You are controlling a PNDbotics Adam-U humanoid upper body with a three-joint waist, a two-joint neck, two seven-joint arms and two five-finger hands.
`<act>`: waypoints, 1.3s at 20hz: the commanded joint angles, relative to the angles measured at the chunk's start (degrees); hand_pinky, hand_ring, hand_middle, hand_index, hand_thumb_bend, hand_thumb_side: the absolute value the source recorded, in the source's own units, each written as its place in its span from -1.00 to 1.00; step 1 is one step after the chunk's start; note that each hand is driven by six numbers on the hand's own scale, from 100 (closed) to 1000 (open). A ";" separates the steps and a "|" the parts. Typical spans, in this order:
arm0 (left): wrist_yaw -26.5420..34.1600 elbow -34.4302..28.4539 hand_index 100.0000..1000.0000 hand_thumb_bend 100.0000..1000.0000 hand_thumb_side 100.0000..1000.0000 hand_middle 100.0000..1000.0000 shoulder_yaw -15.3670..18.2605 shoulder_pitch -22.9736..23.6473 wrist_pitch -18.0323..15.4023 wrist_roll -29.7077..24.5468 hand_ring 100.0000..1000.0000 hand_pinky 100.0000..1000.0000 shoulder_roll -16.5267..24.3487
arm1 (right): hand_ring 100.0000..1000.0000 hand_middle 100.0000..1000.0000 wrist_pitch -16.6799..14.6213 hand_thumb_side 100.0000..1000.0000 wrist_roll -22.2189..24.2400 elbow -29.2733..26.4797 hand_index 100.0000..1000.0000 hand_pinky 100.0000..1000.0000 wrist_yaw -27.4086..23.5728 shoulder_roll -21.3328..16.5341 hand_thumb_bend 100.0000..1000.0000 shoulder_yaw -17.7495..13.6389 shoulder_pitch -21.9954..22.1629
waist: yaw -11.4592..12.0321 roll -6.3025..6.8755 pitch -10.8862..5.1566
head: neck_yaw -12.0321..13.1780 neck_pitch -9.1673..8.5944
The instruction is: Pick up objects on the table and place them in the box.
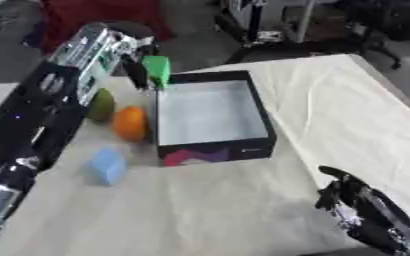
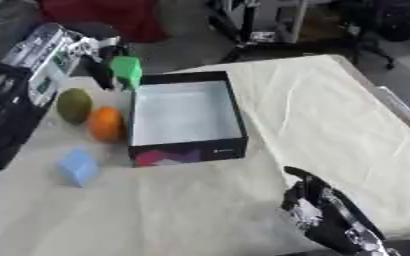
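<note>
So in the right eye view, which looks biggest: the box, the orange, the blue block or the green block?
Largest to smallest, as they look:
1. The box, by far.
2. The blue block and the orange, too alike to rank.
3. The green block held by the left hand, partly hidden and farther off, so unsure.

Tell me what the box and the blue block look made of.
The box looks like matte black cardboard: thin straight walls, pale lining, printed colour patch on the front. The blue block has soft rounded edges and a dull surface, perhaps foam or soft plastic; I cannot tell which.
</note>
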 commanded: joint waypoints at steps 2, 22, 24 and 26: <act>1.33 1.29 0.44 -0.22 -0.66 0.13 -1.08 -0.08 -0.26 1.28 0.06 0.24 -0.59 | 0.02 -0.15 -0.06 -0.18 0.25 -0.86 0.83 0.64 -0.47 -0.28 -1.00 0.05 -0.70 | -0.04 -0.46 -1.21 | -0.25 -0.11; -8.88 -1.68 0.69 0.65 -0.10 0.47 8.39 -3.44 6.16 3.14 0.37 0.46 14.42 | 0.02 -0.15 -0.08 -0.18 -0.13 -0.72 0.83 0.64 0.03 -0.49 -1.00 -0.41 -0.21 | 1.31 -0.06 -1.51 | -1.36 -0.11; -10.46 -0.33 0.69 0.65 -0.10 0.47 9.11 -3.59 6.05 3.37 0.37 0.46 14.34 | 0.02 -0.15 -0.09 -0.18 -0.12 -0.70 0.83 0.64 0.04 -0.49 -1.00 -0.41 -0.21 | 1.33 -0.05 -1.52 | -1.40 -0.11; -11.01 0.20 0.69 0.65 -0.10 0.47 9.39 -3.67 5.80 3.57 0.37 0.46 14.27 | 0.02 -0.15 -0.10 -0.18 -0.12 -0.70 0.83 0.64 0.04 -0.49 -1.00 -0.42 -0.20 | 1.34 -0.05 -1.53 | -1.41 -0.11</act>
